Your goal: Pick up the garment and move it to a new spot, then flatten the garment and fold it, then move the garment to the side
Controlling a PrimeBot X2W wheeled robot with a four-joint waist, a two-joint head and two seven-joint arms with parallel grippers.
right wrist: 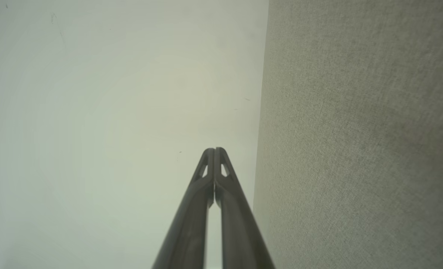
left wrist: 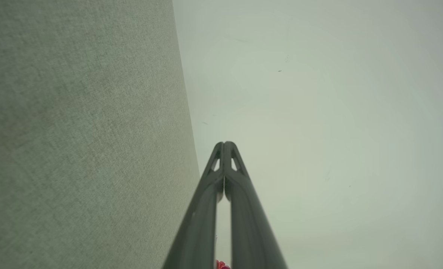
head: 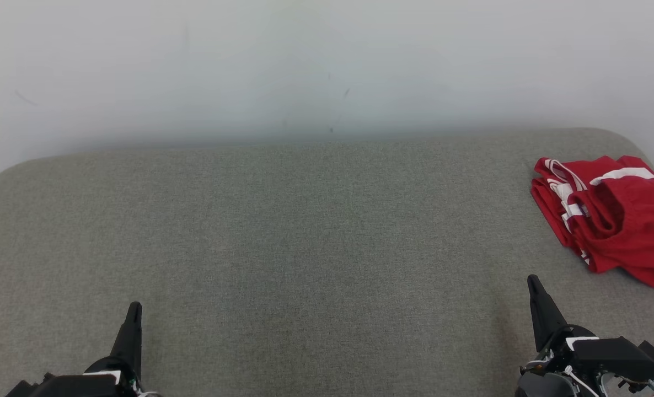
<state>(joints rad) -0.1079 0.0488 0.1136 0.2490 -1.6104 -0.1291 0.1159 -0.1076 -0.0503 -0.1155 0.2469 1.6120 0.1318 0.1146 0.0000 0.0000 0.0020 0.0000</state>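
Head view, lower left: the left jaws were clenched, their fingers (head: 130, 336) pressed into one dark spike pointing up the frame. They gripped nothing and were held up off the counter at the side, probably so as to leave the middle free.
Left wrist view: the fingers (left wrist: 206, 209) met at the tips with nothing between them. The grey fabric counter (left wrist: 76, 130) took the left half and a pale wall (left wrist: 318, 112) the right. A red speck at the bottom edge was too small to name.
Head view, centre: a wide bare stretch of counter lay between the two arms. By my reading this was the room meant for flattening and folding.
Head view, lower right: the right jaws were clenched and empty too, fingers (head: 545, 314) leaning slightly up and left. They stood apart from the cloth, though far nearer to it than the left pair.
Right wrist view: the fingers (right wrist: 191, 213) touched at the tips, with wall on the left and counter on the right.
Head view, right edge: the garment (head: 614, 215), red with white stripes, lay in a bunched heap on the counter near its rounded far corner. The frame edge cut part of it off, and neither arm touched it.
Stage: with both pairs empty, the heap read either as not yet picked up or as already set aside. The creased layers did not settle which.
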